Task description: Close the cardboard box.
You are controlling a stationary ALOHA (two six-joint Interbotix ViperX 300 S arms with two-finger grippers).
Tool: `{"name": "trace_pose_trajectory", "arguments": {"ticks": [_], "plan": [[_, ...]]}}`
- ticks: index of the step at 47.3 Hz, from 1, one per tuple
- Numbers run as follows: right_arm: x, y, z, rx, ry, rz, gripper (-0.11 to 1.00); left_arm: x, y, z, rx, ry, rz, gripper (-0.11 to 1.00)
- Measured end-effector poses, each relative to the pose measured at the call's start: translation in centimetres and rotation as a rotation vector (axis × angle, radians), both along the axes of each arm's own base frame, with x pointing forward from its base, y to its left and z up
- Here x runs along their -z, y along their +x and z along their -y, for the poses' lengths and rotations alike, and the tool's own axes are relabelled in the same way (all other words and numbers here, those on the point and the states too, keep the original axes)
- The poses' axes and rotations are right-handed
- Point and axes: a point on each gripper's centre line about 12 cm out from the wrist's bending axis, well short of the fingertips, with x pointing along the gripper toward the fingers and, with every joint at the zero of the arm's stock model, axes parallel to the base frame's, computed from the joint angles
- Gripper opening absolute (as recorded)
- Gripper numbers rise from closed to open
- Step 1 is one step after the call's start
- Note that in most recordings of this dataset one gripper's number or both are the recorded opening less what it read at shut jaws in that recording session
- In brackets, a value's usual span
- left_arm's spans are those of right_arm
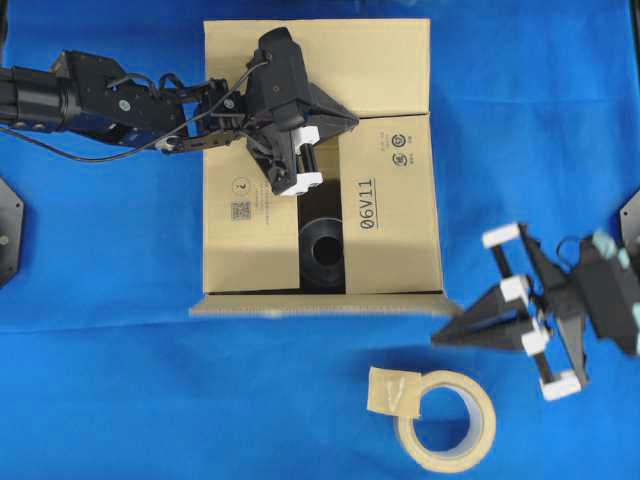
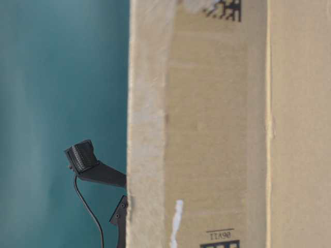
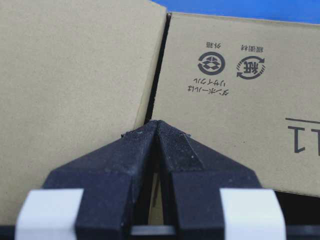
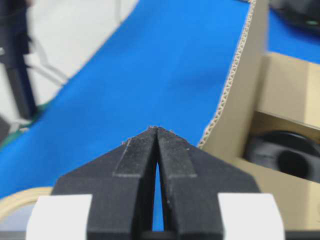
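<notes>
The cardboard box (image 1: pixel 322 160) is sitting on the blue cloth (image 1: pixel 120 380) in the upper middle of the overhead view, and we are seeing it partly closed: the far flap (image 1: pixel 370 65) and the right flap (image 1: pixel 392 205) marked 06V11 are lying flat, while a dark gap is showing a black round object (image 1: pixel 322 252) inside. The near flap (image 1: pixel 320 303) is standing up along the box's front edge. We are resting our left gripper (image 1: pixel 350 122) with its tips pressed together over the seam where the flat flaps meet. Our right gripper (image 1: pixel 440 340) is hovering just beside the box's near right corner, its tips likewise drawn together and holding nothing. A beige tape roll (image 1: pixel 440 415) is lying near the front, apart from the box.
</notes>
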Motion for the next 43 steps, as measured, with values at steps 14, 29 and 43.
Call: {"name": "trace_pose_trajectory", "arguments": {"ticks": [14, 29, 43], "plan": [[0.2, 0.3, 5.1, 0.177, 0.001, -0.027, 0.00, 0.0, 0.0, 0.0, 0.000, 0.000, 0.000, 0.00], [4.2, 1.3, 7.5, 0.284, 0.012, -0.197, 0.00, 0.1, 0.0, 0.1, 0.002, 0.001, -0.002, 0.00], [5.7, 1.9, 7.6, 0.305, 0.030, -0.253, 0.00, 0.0, 0.0, 0.1, 0.002, 0.001, 0.000, 0.00]]}}
